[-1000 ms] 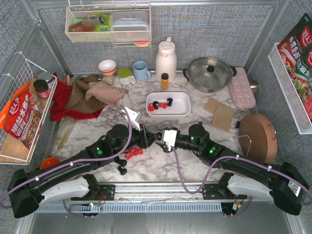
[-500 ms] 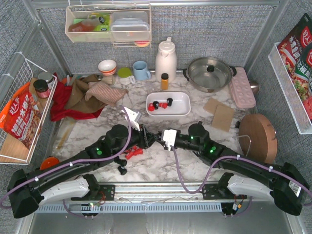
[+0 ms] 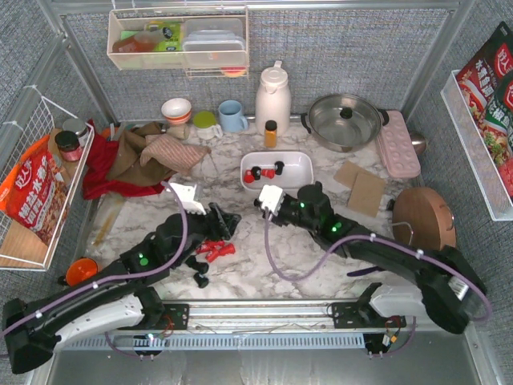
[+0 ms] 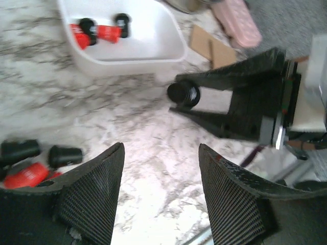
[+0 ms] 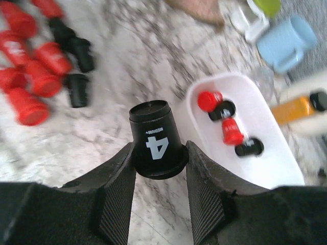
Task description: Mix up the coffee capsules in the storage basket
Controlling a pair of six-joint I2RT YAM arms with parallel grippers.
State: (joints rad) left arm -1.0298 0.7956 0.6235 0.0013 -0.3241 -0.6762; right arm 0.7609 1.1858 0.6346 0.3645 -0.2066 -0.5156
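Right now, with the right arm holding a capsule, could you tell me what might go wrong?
The black capsule in the right gripper is pinched near its wider end and hangs over the marble table, short of the storage basket; an early release could send it rolling. The open left gripper faces it closely, so the arms could clash.

A white-veined marble table (image 3: 240, 277) sits enclosed by grey woven walls (image 3: 337, 56).
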